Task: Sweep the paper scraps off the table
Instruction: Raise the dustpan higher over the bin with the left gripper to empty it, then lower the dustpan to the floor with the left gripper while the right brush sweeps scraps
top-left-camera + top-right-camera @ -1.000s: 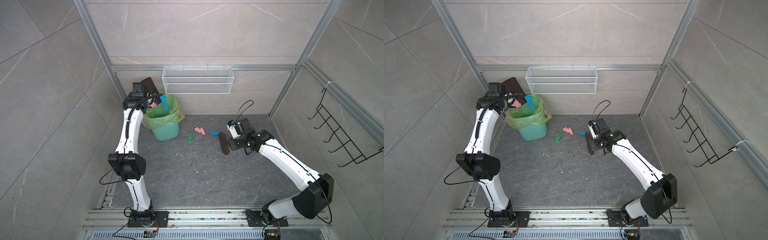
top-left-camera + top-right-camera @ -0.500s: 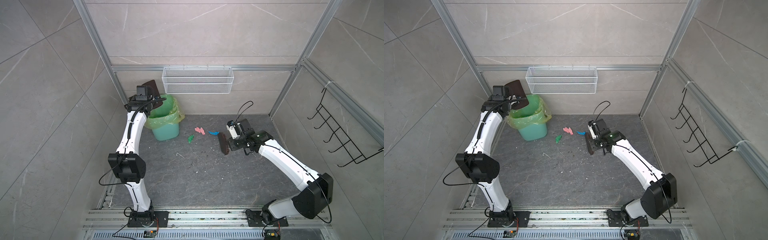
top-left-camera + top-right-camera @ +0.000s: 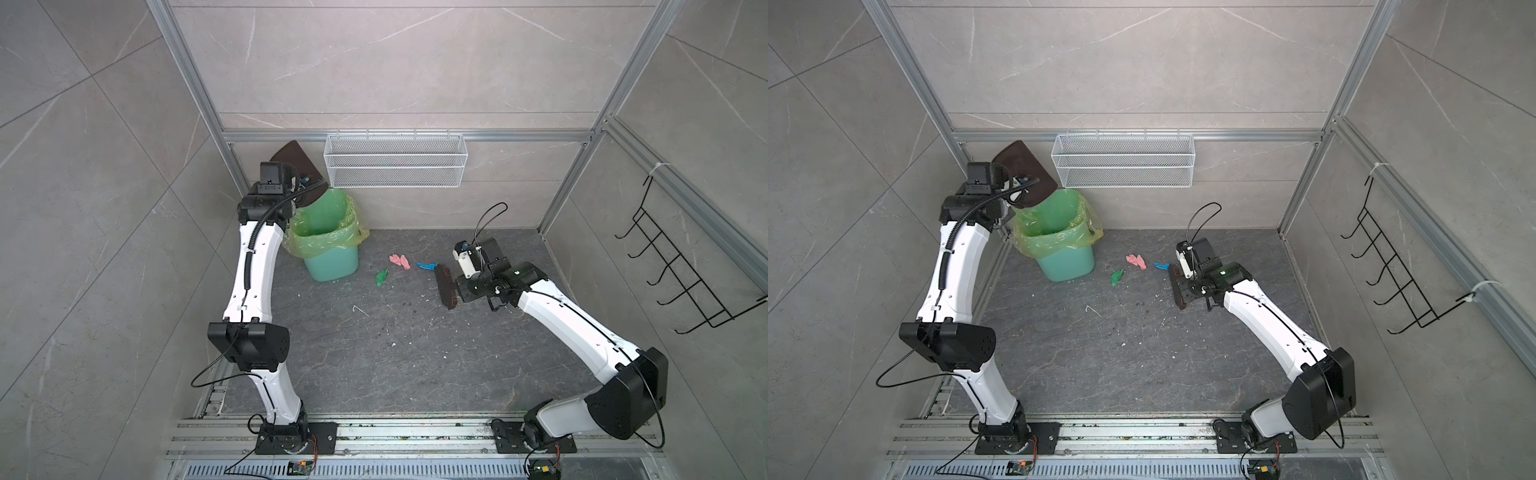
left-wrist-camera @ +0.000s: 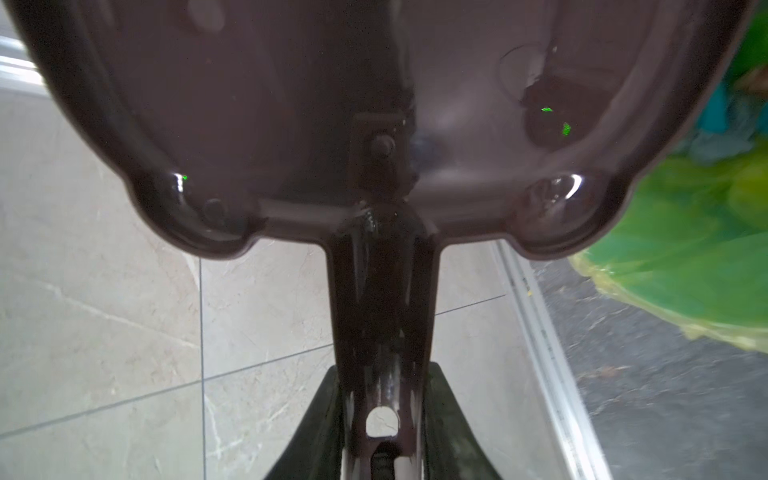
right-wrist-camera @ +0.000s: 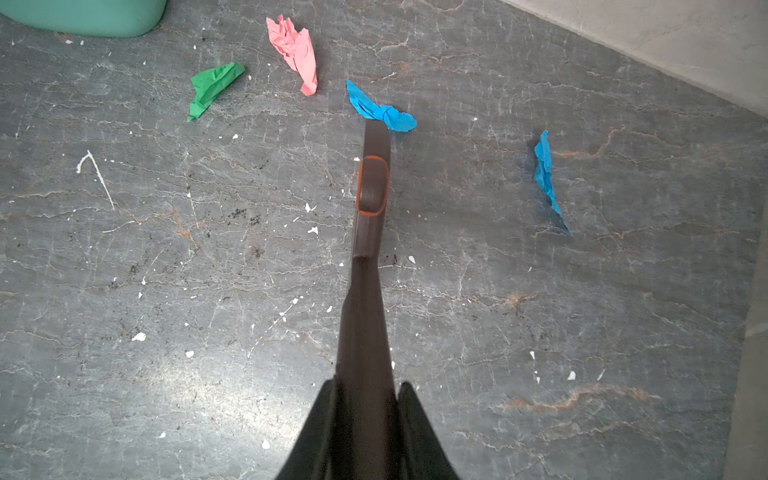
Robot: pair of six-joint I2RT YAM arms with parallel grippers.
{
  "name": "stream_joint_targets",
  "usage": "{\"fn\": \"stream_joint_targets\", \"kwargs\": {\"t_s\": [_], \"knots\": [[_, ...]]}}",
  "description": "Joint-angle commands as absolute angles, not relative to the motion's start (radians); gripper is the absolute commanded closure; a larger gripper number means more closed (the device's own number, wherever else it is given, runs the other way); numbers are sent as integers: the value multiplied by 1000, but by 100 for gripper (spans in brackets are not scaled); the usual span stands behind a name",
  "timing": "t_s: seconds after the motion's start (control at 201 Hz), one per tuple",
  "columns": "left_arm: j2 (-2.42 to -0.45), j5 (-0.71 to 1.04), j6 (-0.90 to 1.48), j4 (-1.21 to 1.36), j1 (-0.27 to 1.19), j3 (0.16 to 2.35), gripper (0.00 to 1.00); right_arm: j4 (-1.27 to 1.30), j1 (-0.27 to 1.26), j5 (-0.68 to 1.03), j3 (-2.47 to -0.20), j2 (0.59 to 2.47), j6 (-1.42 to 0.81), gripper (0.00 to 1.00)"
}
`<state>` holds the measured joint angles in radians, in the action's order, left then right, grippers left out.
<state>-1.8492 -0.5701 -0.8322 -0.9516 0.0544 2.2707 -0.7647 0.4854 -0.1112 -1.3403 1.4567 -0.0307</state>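
Observation:
Three paper scraps lie on the dark table (image 3: 374,353) in both top views: green (image 3: 381,277), pink (image 3: 400,261) and blue (image 3: 427,265). The right wrist view shows them too, green (image 5: 212,85), pink (image 5: 295,52), blue (image 5: 380,109), plus a second blue scrap (image 5: 545,174) off to the brush's side. My right gripper (image 5: 365,395) is shut on the handle of a brown brush (image 3: 445,286), whose head rests on the table just to the right and in front of the blue scrap. My left gripper (image 4: 382,399) is shut on the handle of a brown dustpan (image 3: 297,160), held high above the bin.
A teal bin (image 3: 332,266) with a green liner stands at the back left of the table. A white wire basket (image 3: 395,166) hangs on the back wall and a black hook rack (image 3: 673,266) on the right wall. Tiny white crumbs dot the table.
The left arm has swung the dustpan up and back from its tipped pose over the bin; the pink and blue scraps seen at its lip are gone from view. The right arm has barely moved.

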Motion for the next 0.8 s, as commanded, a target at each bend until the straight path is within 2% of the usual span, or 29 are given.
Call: {"fn": "stream_joint_targets", "kwargs": {"t_s": [0.0, 0.204, 0.364, 0.792], "knots": [[-1827, -426, -638, -1087, 49, 2282, 100, -738, 483, -81, -1341, 1434, -31, 100], [-1709, -194, -471, -1073, 49, 2149, 100, -710, 483, -8, -1352, 1439, -16, 100], [-1608, -46, -428, -1037, 51, 2013, 100, -676, 482, 55, -1364, 1444, -20, 100], [-1404, 166, -426, -1047, 62, 1774, 100, -578, 438, 208, -1368, 1439, -87, 100]]}}
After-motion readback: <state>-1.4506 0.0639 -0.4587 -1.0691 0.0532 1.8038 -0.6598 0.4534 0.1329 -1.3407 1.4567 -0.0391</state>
